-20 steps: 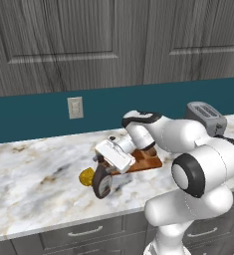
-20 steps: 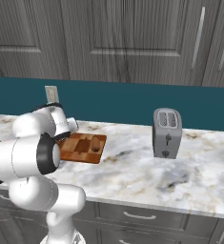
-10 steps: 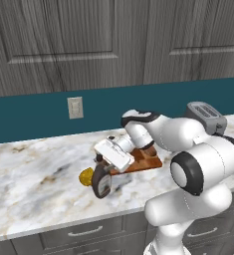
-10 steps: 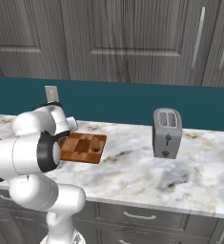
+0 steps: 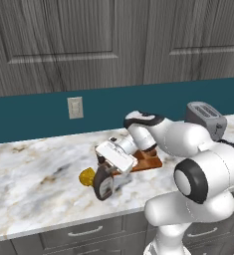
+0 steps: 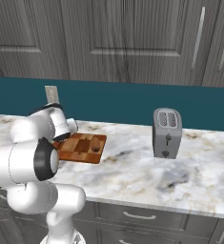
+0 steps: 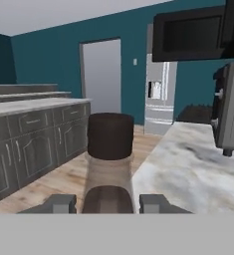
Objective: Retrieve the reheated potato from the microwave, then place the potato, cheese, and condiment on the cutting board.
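In the left base view the cheese (image 5: 87,176) at centre left is partly hidden behind the held condiment bottle, the arm covers most of the cutting board (image 5: 149,159), and the toaster (image 5: 206,117) at right is partly hidden by the arm.

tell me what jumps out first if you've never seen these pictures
The big white arm bends low over the marble counter, its gripper shut on the condiment bottle, with the yellow cheese just beside it. Behind sits the patchwork cutting board, and a grey toaster stands further right.
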{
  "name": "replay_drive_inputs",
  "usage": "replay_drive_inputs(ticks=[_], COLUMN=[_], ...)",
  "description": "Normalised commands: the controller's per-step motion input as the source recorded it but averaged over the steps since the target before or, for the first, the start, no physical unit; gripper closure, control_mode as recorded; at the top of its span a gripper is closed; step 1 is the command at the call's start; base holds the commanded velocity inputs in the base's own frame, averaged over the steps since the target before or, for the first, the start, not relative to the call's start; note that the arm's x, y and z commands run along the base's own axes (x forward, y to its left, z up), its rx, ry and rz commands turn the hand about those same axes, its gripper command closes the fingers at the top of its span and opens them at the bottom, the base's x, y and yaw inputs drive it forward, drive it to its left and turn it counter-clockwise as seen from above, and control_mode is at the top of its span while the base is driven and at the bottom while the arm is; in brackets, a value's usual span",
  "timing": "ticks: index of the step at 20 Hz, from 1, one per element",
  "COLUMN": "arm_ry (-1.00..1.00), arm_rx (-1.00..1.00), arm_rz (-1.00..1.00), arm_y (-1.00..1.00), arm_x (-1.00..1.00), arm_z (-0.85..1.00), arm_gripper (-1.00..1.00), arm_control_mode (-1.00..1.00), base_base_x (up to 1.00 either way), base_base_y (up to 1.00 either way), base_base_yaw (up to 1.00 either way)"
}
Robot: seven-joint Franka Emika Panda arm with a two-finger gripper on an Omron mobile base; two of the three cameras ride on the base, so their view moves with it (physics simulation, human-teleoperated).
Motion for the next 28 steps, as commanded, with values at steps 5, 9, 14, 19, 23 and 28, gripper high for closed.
replay_drive_inputs(ticks=[5, 9, 14, 19, 23, 28], arm_ry=[-0.01, -0.02, 0.0, -0.05, -0.09, -0.02], arm_rx=[0.0, -0.01, -0.04, 0.0, 0.0, 0.0], arm_rz=[-0.03, -0.05, -0.09, -0.07, -0.06, -0.03], arm_y=[-0.37, -0.44, -0.44, -0.38, -0.36, -0.27], arm_x=[-0.14, -0.02, 0.06, 0.12, 0.27, 0.45], arm_z=[0.48, 0.5, 0.31, 0.06, 0.0, 0.0], arm_gripper=[1.0, 1.0, 1.0, 1.0, 1.0, 1.0], arm_control_mode=[-1.0, -1.0, -1.0, -1.0, -1.0, -1.0], base_base_x=[0.0, 0.0, 0.0, 0.0, 0.0, 0.0], base_base_y=[0.0, 0.0, 0.0, 0.0, 0.0, 0.0], base_base_yaw=[0.0, 0.0, 0.0, 0.0, 0.0, 0.0])
